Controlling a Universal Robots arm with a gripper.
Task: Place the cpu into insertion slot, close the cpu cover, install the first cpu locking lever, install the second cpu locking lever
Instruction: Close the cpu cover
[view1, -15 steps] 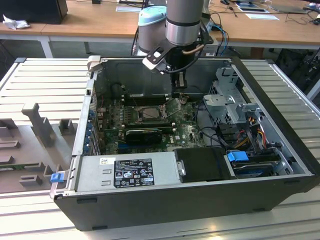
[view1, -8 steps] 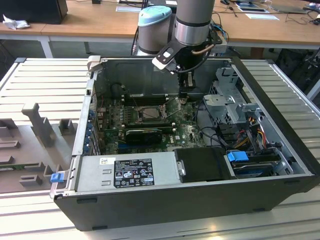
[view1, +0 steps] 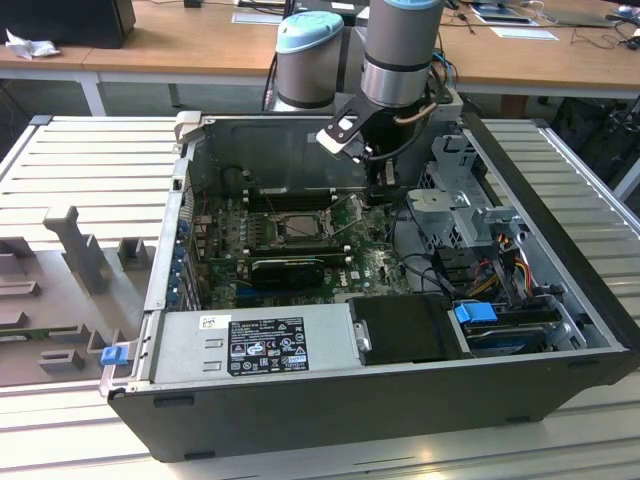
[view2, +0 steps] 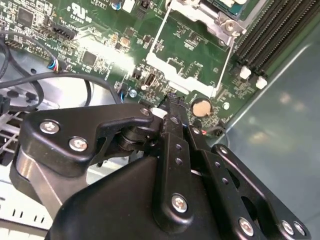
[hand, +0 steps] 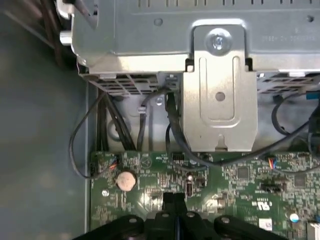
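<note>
Our tally, kind by kind
We count one robot arm, one claw, one open computer case, one green circuit board, one insertion slot, one coin battery, one labelled power supply and two blue tabs.

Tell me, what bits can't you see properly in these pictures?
- Chip socket: too small in the exterior view to tell whether a chip sits inside; in the second wrist view the picture's edge cuts it off.
- End effector: its own black body hides the green board beneath it in both wrist views.
- Exterior view: the end effector's tip is too small and dark to show what it touches.
</note>
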